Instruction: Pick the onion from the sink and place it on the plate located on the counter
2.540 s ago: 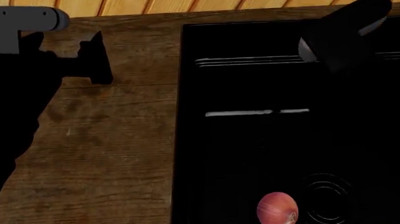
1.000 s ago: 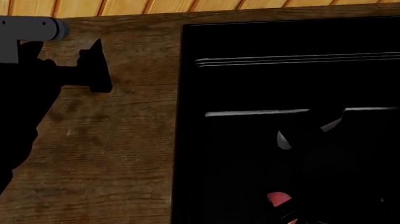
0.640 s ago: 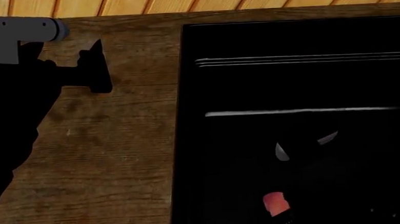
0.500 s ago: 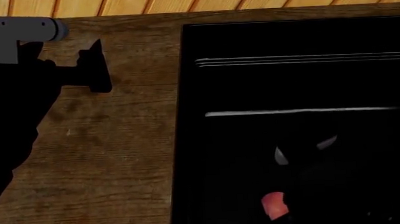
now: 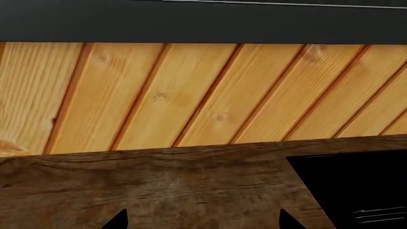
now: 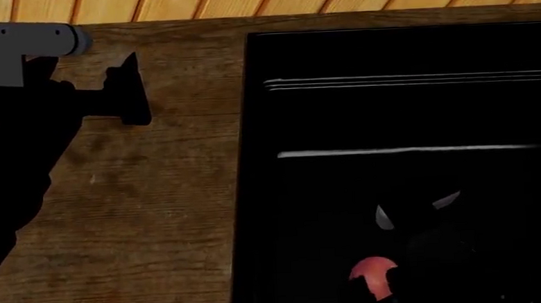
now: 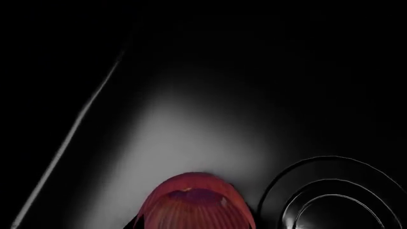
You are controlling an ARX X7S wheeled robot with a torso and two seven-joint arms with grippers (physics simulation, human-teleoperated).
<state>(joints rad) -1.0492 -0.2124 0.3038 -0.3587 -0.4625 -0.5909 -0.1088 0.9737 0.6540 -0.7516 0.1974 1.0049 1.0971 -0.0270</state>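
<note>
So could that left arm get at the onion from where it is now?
Probably not easily: the left tool hovers over the counter by the wall, far from the onion deep in the sink, where the right arm already is.

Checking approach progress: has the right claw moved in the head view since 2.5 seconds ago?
Yes. The right claw has come from the far rim of the sink down toward the view's near edge, and is now at the onion.

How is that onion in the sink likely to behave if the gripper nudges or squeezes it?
The onion is round and smooth, so it probably rolls if nudged across the glossy sink floor. It looks firm, likely holding shape under a squeeze, though its curved skin may slip from the pinch.
</note>
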